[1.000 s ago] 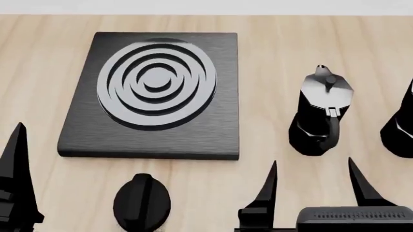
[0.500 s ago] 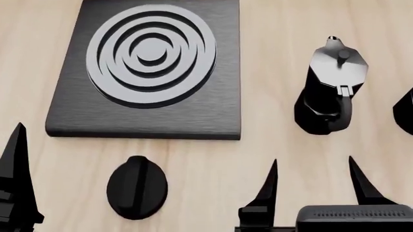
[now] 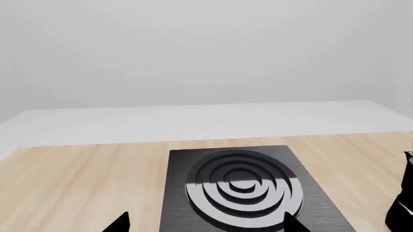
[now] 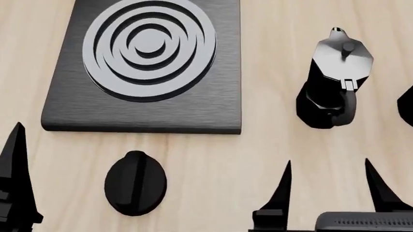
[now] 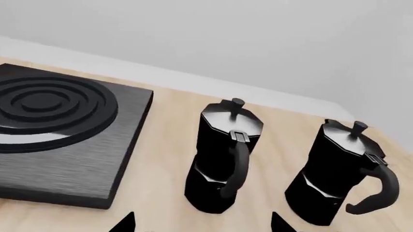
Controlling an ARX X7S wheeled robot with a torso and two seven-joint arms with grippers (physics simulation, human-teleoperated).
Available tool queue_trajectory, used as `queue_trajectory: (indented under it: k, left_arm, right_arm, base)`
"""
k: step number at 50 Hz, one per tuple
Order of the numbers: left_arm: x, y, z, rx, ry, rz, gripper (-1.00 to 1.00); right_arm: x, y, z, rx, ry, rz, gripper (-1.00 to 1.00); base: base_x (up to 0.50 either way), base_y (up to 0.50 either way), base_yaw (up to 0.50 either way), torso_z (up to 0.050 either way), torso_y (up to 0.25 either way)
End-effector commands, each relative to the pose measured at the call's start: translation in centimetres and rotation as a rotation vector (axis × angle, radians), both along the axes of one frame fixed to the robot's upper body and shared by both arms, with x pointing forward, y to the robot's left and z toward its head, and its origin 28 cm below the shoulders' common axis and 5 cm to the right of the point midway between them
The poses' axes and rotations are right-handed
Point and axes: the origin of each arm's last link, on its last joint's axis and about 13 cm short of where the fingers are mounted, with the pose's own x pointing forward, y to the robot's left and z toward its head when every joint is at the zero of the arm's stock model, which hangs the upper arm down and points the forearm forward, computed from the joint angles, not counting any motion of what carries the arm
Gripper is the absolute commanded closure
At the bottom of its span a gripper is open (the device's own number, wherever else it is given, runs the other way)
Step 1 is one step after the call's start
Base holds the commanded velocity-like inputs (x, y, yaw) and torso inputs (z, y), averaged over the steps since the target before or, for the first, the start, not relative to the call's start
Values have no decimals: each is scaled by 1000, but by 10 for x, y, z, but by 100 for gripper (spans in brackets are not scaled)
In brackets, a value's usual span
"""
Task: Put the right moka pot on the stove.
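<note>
Wooden surface [image 4: 271, 145] carries everything. The stove [image 4: 142, 108] is the landmark: a flat black square slab lying flat, with a round burner [image 4: 150, 46] of raised grey concentric rings.

The right moka pot [image 5: 345, 171] stands upright on the wood, well off to the right of the stove, not on it. In the head view only a black sliver of it shows at the frame edge [image 4: 407, 106]. The right wrist view gives it whole: black faceted body, lid with knob, curved handle. The other moka pot [image 4: 335, 79] stands upright between it and the stove, on bare wood, clear of the slab's right edge. The two pots stand near each other, with a gap between them.

A small black oval knob [image 4: 135, 182] lies on the wood just on the robot's side of the stove, near its left half, apart from the slab.

Right pincer [image 4: 329, 181]: two black pointed fingers spread wide, nothing between them, hovering on the robot's side of the other moka pot, right of the stove, touching neither pot.

Left pincer: only one dark finger [image 4: 14, 169] shows in the head view, on the robot's side of the stove's left corner. The left wrist view shows two fingertips [image 3: 119, 223] set wide apart with the stove beyond them, so it stands spread and holds nothing.
</note>
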Motion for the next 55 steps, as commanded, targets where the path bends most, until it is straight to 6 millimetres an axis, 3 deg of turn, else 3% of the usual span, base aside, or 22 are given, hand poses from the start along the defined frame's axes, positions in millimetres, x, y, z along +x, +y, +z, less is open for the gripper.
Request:
queue_trajectory:
  k: [1, 14, 32, 55]
  left_arm:
    - [0, 0, 0, -8, 1, -5, -100]
    - [0, 0, 0, -5, -4, 1, -100]
    - [0, 0, 0, -15, 14, -4, -100]
    - [-2, -1, 1, -17, 12, -17, -100]
  right_arm:
    - [-5, -15, -3, 4, -11, -18, -100]
    - [-14, -39, -1, 40, -15, -48, -100]
    - [-14, -93, 14, 40, -58, -124, -100]
    - [-6, -132, 37, 126, -43, -185, -100]
  base:
    - [0, 0, 0, 0, 0]
    - [0, 0, 0, 0, 0]
    - [0, 0, 0, 0, 0]
    - [0, 0, 0, 0, 0]
